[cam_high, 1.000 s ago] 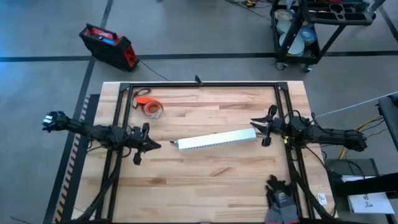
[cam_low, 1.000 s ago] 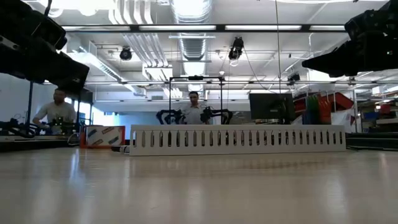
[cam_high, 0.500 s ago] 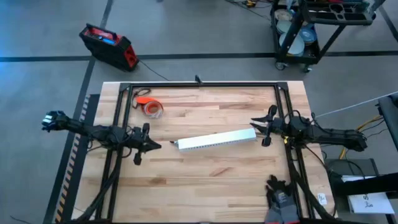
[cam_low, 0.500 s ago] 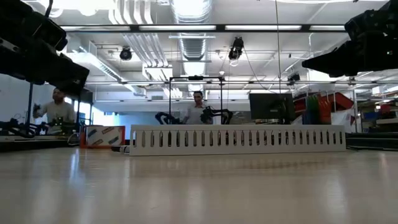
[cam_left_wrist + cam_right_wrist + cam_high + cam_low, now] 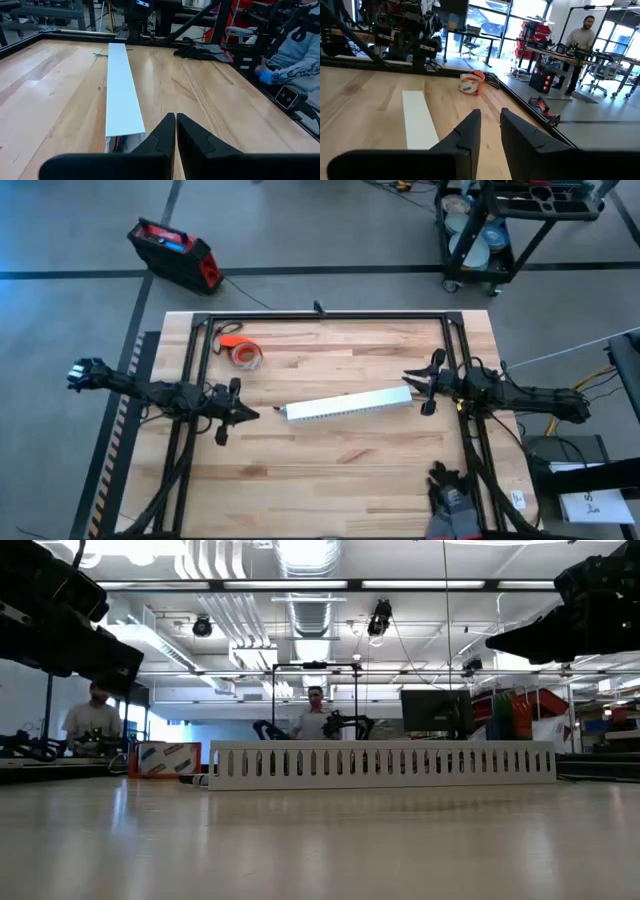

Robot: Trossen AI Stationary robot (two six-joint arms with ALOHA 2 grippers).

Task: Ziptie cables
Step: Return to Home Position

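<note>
**Cables: housed in shut duct**

Cables (image 5: 121,144): only the ends show, at the left mouth of the white duct (image 5: 347,404), mid-table. Long axis left–right, right end slightly farther. Ziptie not made out. Judged finished, bar parking the arms. Left gripper (image 5: 250,413): near duct's left end, jaws closed, empty. Right gripper (image 5: 410,383): at duct's right end, jaws slightly parted, empty.
</note>
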